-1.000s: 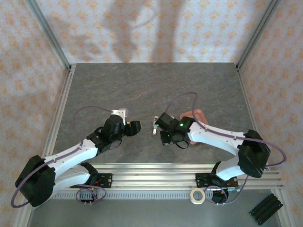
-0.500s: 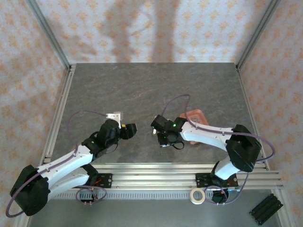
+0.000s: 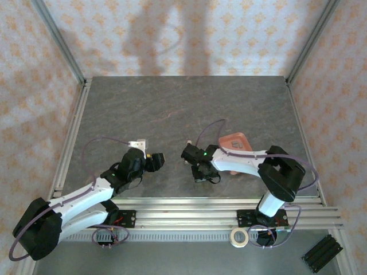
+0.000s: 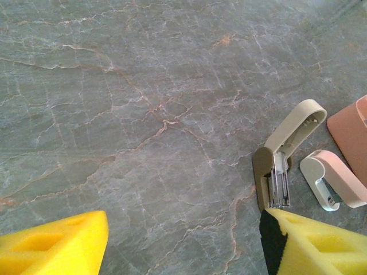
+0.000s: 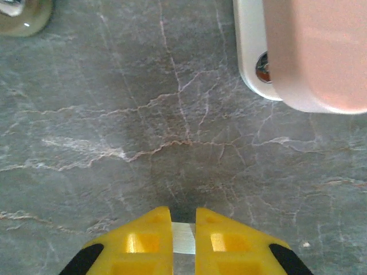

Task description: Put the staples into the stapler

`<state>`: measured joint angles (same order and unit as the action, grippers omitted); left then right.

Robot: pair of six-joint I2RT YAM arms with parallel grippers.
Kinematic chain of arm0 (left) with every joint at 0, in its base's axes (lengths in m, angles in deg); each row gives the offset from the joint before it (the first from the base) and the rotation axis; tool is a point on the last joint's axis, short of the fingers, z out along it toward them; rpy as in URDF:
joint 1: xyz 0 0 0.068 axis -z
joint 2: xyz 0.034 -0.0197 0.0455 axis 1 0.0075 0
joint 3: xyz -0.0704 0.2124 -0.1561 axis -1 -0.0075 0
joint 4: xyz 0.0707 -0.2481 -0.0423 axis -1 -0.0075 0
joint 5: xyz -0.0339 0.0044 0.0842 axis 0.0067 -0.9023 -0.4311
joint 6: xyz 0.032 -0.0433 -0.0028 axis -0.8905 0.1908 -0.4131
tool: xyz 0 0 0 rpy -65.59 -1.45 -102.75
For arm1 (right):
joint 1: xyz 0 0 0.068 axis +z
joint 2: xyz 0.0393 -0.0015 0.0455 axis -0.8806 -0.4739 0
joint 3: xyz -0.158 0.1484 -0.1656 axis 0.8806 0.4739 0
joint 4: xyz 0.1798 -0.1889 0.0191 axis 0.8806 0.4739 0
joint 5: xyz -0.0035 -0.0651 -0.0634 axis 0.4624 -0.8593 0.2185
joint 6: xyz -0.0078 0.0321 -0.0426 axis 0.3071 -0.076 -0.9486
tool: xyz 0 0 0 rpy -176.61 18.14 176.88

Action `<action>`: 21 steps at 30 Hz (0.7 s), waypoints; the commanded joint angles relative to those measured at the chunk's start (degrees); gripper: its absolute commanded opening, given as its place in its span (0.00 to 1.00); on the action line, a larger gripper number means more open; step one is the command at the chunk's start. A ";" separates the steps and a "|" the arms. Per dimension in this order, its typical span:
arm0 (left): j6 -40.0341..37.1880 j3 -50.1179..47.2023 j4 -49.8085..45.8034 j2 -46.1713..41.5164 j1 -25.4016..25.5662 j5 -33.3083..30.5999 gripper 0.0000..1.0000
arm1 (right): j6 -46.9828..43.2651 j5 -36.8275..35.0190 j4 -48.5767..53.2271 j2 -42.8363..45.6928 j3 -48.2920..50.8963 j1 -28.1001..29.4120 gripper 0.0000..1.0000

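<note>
Right gripper [image 5: 183, 220] clamped on a thin silvery strip, left gripper [image 4: 183, 229] spread wide by the opened stapler [image 4: 275, 166].

The strip between the right fingers is probably the staples [image 5: 183, 236], though little of it shows. Just beyond, the stapler lies hinged open on the table [image 3: 172, 103] between the two grippers, its metal channel bared. The salmon tray [image 3: 236, 141] sits just beside it on the right. Both grippers work close to the near rail [image 3: 172, 203], and the far half of the table is open stone up to the walls. Since a second ago the right arm has folded in, uncovering the tray, and the left gripper has drawn back a little toward its base.
</note>
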<state>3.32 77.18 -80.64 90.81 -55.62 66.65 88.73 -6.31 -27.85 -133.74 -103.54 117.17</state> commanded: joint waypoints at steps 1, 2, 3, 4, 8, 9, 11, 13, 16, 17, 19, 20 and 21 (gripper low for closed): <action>-0.32 0.73 2.62 1.21 -0.65 -1.64 0.72 | 0.53 -1.92 1.01 -1.70 -2.36 0.32 0.12; -0.52 0.92 2.77 1.61 -0.70 -1.61 0.72 | 0.64 -1.91 1.31 -2.19 -2.52 0.30 0.13; -0.62 1.02 2.99 1.93 -0.73 -1.46 0.71 | 0.62 -1.76 1.46 -2.65 -2.57 0.32 0.13; -0.65 1.11 3.20 2.31 -0.72 -1.39 0.72 | 0.65 -1.62 1.57 -2.87 -2.68 0.34 0.14; -0.68 1.27 4.46 3.67 -0.73 -0.93 0.72 | 0.34 -1.59 3.69 -3.28 -3.86 0.33 0.28; -0.65 1.29 4.77 3.99 -0.73 -0.76 0.72 | 0.38 -1.70 4.27 -3.20 -4.34 0.34 0.31; -0.58 1.36 5.38 4.72 -0.73 -0.52 0.72 | 0.34 -1.47 5.71 -3.16 -5.62 0.30 0.33; -0.56 1.38 5.92 5.40 -0.72 -0.22 0.72 | 0.51 -1.34 7.09 -3.03 -6.95 0.12 0.33; -0.51 1.55 6.15 6.07 -0.82 0.24 0.72 | 1.16 -0.52 8.48 -3.10 -8.12 -0.74 0.33; -0.55 1.55 6.29 6.25 -0.82 0.38 0.72 | 1.26 0.13 8.68 -3.19 -8.34 -1.24 0.33; -0.51 1.55 6.46 6.56 -0.82 0.47 0.72 | 1.63 1.28 9.01 -3.61 -8.42 -2.04 0.33; -0.62 1.60 6.47 6.55 -0.81 0.55 0.72 | 1.74 1.90 9.21 -3.87 -8.54 -2.41 0.32; -0.60 1.55 6.46 6.61 -0.82 0.58 0.72 | 1.89 2.28 9.36 -4.00 -8.54 -2.70 0.32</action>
<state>3.17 77.27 -76.07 97.23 -55.99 66.98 89.26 -4.91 -22.02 -136.54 -111.00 115.51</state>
